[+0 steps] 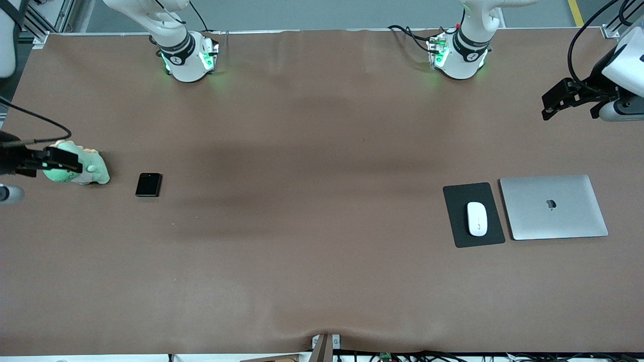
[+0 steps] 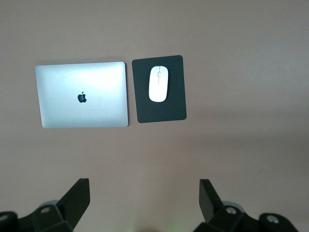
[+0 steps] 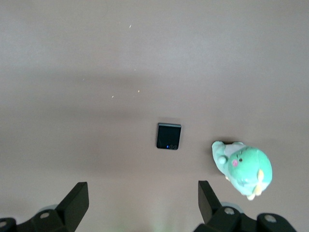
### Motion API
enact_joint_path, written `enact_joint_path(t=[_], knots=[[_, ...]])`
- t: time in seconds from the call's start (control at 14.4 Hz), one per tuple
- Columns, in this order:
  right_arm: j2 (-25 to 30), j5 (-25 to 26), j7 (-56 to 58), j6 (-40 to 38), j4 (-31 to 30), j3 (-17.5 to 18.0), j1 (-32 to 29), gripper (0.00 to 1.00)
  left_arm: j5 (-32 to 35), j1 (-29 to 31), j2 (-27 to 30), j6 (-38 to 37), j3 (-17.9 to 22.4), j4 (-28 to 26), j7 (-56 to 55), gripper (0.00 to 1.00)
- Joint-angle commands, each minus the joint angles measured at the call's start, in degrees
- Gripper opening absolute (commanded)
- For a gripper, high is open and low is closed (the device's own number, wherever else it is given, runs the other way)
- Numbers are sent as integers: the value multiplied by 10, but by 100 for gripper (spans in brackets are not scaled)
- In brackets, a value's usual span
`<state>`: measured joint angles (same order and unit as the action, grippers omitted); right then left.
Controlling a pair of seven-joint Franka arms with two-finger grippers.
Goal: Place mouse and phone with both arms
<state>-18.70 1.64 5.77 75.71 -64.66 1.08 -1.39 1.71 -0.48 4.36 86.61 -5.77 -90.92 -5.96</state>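
The white mouse (image 1: 477,218) lies on a black mouse pad (image 1: 460,201) toward the left arm's end of the table; the left wrist view shows the mouse (image 2: 159,83) on the pad (image 2: 169,108) too. The small black phone (image 1: 148,184) lies flat toward the right arm's end, and the right wrist view shows the phone (image 3: 168,136) as well. My left gripper (image 1: 551,105) (image 2: 144,186) hangs open and empty high over the table's left-arm end. My right gripper (image 1: 70,161) (image 3: 143,188) is open and empty, up over a plush toy.
A closed silver laptop (image 1: 553,206) (image 2: 82,95) lies beside the mouse pad, closer to the left arm's end of the table. A green and cream plush toy (image 1: 95,171) (image 3: 244,167) sits beside the phone, at the right arm's end. Brown cloth covers the table (image 1: 312,201).
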Motion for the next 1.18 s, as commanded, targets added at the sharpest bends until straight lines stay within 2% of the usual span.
enact_joint_path(t=[0.0, 0.21, 0.42, 0.84, 1.11], knots=[[76, 0, -4, -3, -70, 1, 12, 100, -14, 3, 19, 1, 1, -16, 7, 100], [160, -1, -1, 0, -157, 1, 29, 100, -14, 3, 21, 1, 1, -24, 6, 100], [214, -1, 3, 4, -220, 1, 31, 100, -14, 3, 21, 2, 1, -25, 7, 100], [227, -13, 4, 30, -255, -5, 8, 100, -14, 3, 18, 1, 6, -17, 16, 100], [227, -15, 21, 48, -256, -5, 3, 100, -13, 3, 9, 1, 7, -1, 18, 100]])
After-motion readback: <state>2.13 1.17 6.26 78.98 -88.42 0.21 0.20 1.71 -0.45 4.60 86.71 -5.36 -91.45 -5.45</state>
